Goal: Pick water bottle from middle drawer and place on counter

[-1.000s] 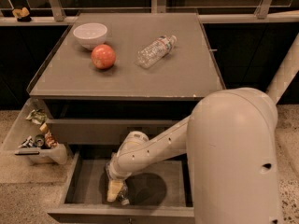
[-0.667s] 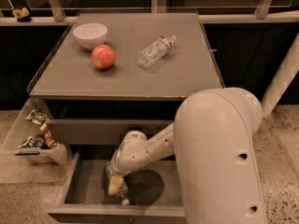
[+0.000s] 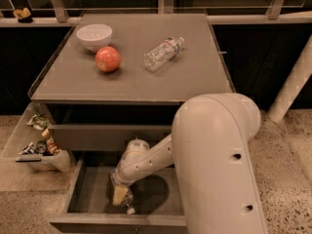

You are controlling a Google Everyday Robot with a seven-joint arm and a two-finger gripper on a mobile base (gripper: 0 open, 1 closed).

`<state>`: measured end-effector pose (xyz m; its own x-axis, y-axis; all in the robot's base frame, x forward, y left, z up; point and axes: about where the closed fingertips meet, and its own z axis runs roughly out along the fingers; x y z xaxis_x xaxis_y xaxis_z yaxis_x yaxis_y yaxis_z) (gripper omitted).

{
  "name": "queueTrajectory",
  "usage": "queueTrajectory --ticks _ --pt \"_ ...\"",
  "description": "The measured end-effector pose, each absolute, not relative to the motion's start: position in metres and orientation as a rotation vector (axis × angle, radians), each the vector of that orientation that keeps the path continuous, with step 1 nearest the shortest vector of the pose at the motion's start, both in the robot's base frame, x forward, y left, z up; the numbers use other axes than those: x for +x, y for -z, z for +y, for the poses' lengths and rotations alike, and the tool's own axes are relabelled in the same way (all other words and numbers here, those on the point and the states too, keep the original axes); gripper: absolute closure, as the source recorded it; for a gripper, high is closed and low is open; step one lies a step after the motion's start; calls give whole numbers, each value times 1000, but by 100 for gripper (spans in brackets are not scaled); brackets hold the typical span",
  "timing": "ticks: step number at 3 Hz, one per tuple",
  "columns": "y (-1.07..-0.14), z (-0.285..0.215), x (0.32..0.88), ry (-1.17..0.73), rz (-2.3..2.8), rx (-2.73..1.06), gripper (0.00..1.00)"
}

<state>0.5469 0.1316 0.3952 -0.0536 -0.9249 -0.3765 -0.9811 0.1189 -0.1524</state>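
Note:
The middle drawer (image 3: pixel 90 191) stands pulled out below the counter (image 3: pixel 146 84). My gripper (image 3: pixel 119 195) is down inside the drawer at its left-middle, right over the water bottle (image 3: pixel 128 202). The bottle lies on the drawer floor and is mostly hidden under the gripper. Only its clear lower part and white cap near the drawer's front show. My arm (image 3: pixel 214 165) reaches in from the right and covers the drawer's right half.
On the counter are a white bowl (image 3: pixel 94 35), a red apple (image 3: pixel 107 59) and a slim ribbed clear bottle (image 3: pixel 163 53) lying on its side. A clear bin (image 3: pixel 34 143) of small items sticks out from the cabinet to the left. A white pole (image 3: pixel 292 84) stands at right.
My arm's large elbow housing has swung left. The gripper has stayed at about the same spot in the drawer, over the bottle.

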Motion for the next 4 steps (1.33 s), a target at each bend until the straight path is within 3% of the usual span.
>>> queueTrajectory --ticks 2,4 --pt "-372 129 555 -141 2069 -1794 0" --pt "-372 129 555 -141 2069 -1794 37"
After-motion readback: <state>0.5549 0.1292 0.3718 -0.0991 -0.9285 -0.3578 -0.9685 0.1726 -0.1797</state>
